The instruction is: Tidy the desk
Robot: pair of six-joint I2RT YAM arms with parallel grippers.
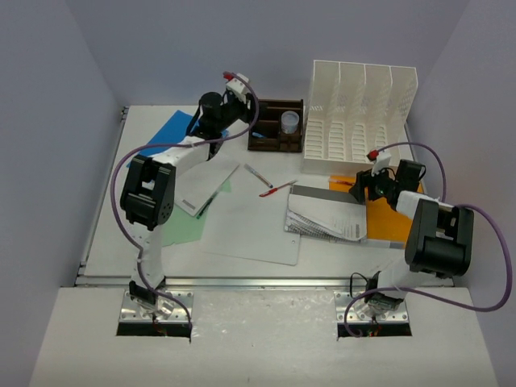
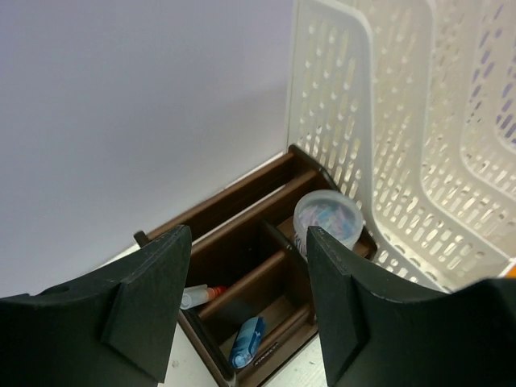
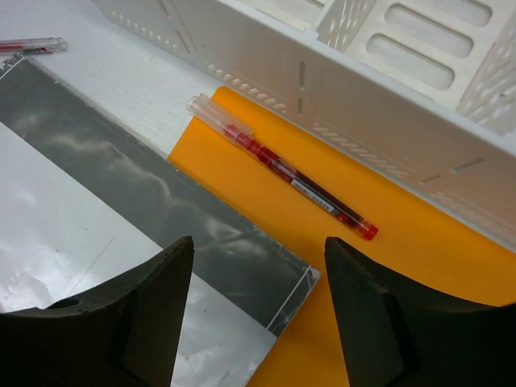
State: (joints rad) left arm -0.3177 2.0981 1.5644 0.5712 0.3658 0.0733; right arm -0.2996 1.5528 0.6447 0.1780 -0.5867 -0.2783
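Observation:
The desk (image 1: 121, 234) is a white tabletop strewn with papers and pens. My left gripper (image 2: 247, 234) hangs open and empty at the back, above the dark brown pen organizer (image 2: 242, 266). The organizer holds a blue item (image 2: 247, 339), an orange-tipped tube (image 2: 201, 296) and a clear cup (image 2: 326, 218). From above, that left gripper (image 1: 242, 105) is just left of the organizer (image 1: 276, 125). My right gripper (image 3: 258, 242) is open above the corner of a glossy magazine (image 3: 121, 201) where it overlaps an orange folder (image 3: 379, 266). A red pen (image 3: 282, 167) lies on the folder ahead of the fingers.
The white slotted file rack (image 1: 359, 117) stands at the back right, close to the right gripper (image 1: 359, 187). Two pens (image 1: 278, 189) (image 1: 258, 175) lie mid-desk. A blue folder (image 1: 173, 125), a green sheet (image 1: 189, 222), a white sheet (image 1: 250, 230) and a booklet (image 1: 205, 185) lie to the left.

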